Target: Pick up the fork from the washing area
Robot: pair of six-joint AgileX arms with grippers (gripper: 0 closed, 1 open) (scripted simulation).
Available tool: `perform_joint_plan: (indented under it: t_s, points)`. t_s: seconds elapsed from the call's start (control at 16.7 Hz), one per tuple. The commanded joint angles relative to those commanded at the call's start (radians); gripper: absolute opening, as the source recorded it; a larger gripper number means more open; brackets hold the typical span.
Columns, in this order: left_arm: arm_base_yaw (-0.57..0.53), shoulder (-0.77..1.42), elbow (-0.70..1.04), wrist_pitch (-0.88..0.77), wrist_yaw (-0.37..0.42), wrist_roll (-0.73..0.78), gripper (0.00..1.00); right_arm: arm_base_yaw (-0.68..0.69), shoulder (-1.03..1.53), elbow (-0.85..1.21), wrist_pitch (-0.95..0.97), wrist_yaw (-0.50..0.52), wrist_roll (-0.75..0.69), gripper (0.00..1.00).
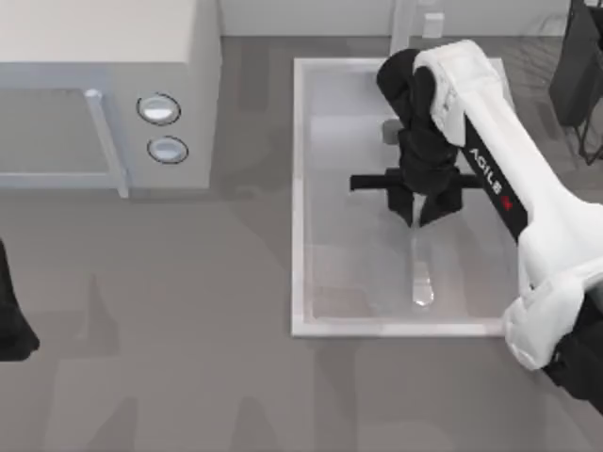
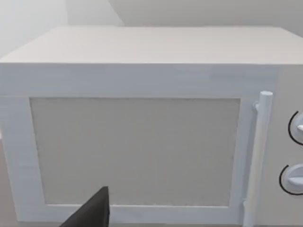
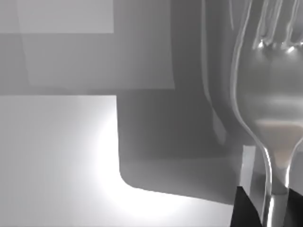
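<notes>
Gripping shiny silver fork (image 1: 420,273), right claw (image 1: 423,215) over sink basin (image 1: 300,188).

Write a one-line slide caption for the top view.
Right gripper reaches down into the sink basin, closed on the fork, whose handle end points toward the near rim; microwave stands to the left.

We are in a rendered kitchen, set out on a plain grey bench (image 1: 188,330). What tells us so is the washing area (image 1: 298,188), a pale rectangular sink basin with a raised white rim, the base of a white faucet (image 1: 415,19) at its far edge and a silver fork (image 1: 419,273) inside. To the basin's left stands a white microwave (image 1: 104,56) with a bar handle (image 1: 105,141) and two round knobs (image 1: 158,109).
</notes>
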Motion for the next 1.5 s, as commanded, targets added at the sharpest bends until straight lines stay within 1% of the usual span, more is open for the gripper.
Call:
perform_joint_plan:
  t_s: [0.18,0.54,0.66,0.84,1.2,1.32,1.5]
  points:
    - [0.0,0.0,0.0,0.0,0.0,0.0,1.0,0.0,-0.098,-0.099,0.01,-0.002,-0.001,0.0]
    - [0.0,0.0,0.0,0.0,0.0,0.0,1.0,-0.001,-0.45,-0.494,0.038,-0.007,-0.001,0.0]
    - [0.0,0.0,0.0,0.0,0.0,0.0,1.0,-0.001,-0.541,-0.588,0.043,-0.008,-0.001,0.0]
    - [0.0,0.0,0.0,0.0,0.0,0.0,1.0,-0.001,-0.601,-0.648,0.049,-0.009,-0.001,0.0]
    - [0.0,0.0,0.0,0.0,0.0,0.0,1.0,-0.005,-0.615,-0.658,0.051,-0.01,-0.004,0.0]
    - [0.0,0.0,0.0,0.0,0.0,0.0,1.0,-0.024,-0.662,-0.712,0.064,-0.011,-0.024,0.0]
    - [0.0,0.0,0.0,0.0,0.0,0.0,1.0,-0.076,-0.789,-0.874,0.1,-0.015,-0.076,0.0]
